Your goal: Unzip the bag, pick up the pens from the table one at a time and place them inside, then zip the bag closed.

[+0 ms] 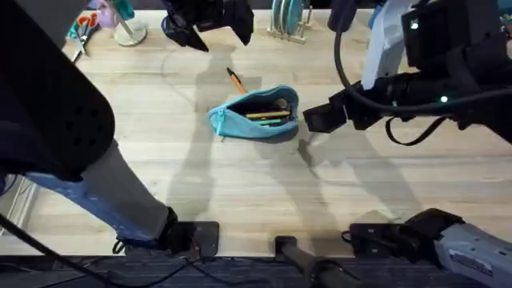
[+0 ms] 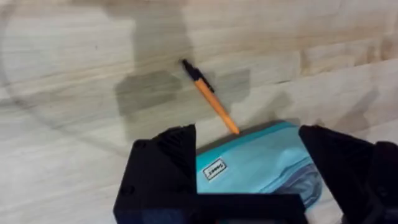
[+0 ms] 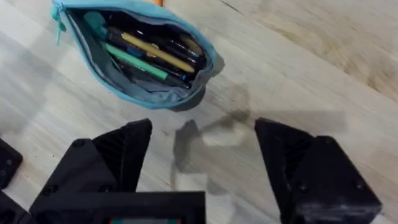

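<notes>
Overhead, the bag (image 1: 258, 114) lay near the middle of the table (image 1: 160, 160), its zipper undone and its mouth gaping toward the arms' bases. Inside it lay a yellow pen (image 1: 268, 115) and a green pen (image 1: 272, 122), side by side along the bag's length. The right wrist view showed the same: the bag (image 3: 134, 53) open, the yellow pen (image 3: 155, 53) and the green pen (image 3: 134, 61) resting among darker things I could not make out.

Just to the right of the bag, the right gripper (image 1: 308, 120) hovered low over bare wood, fingers spread wide and holding nothing; in its own camera the right gripper (image 3: 202, 158) had both fingers well apart above the planks.

Beyond the bag, touching or almost touching its far edge, the orange pen (image 1: 235, 80) lay on the table, its black tip pointing away from the bag. The left wrist view showed the orange pen (image 2: 210, 96) slanting toward the bag (image 2: 255, 165), its end meeting the bag's edge.

Farther still past the bag, the left gripper (image 1: 210, 28) hung above the table, open and empty; its camera showed the left gripper (image 2: 249, 180) spread over the bag.
</notes>
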Robot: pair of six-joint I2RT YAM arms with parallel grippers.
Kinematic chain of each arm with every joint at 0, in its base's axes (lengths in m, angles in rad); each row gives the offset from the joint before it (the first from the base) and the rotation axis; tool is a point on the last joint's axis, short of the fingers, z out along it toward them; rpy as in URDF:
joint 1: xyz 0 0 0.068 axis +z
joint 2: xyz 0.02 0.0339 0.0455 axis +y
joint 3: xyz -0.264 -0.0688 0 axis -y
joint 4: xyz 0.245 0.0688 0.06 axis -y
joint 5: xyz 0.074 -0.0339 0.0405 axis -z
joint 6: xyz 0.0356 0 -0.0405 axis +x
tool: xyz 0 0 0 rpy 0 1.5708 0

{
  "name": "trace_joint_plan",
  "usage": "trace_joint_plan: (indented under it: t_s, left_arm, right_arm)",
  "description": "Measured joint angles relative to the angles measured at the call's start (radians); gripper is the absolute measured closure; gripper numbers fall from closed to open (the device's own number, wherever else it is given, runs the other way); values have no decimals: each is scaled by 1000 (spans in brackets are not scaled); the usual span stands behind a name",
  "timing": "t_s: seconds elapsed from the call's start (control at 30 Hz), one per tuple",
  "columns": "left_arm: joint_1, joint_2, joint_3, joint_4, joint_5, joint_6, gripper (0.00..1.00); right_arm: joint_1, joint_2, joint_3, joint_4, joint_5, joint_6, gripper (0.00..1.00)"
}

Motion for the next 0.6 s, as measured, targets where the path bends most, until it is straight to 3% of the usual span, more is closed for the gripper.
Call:
trace_joint_plan:
  t_s: [0.3,0.6]
  left_arm:
    - [2,0,0,13,62,-12,6]
    - [-35,24,2,-20,-116,-177,5]
  right_arm:
    - [0,0,0,-1,0,0,4]
    - [0,0,0,-2,0,0,3]
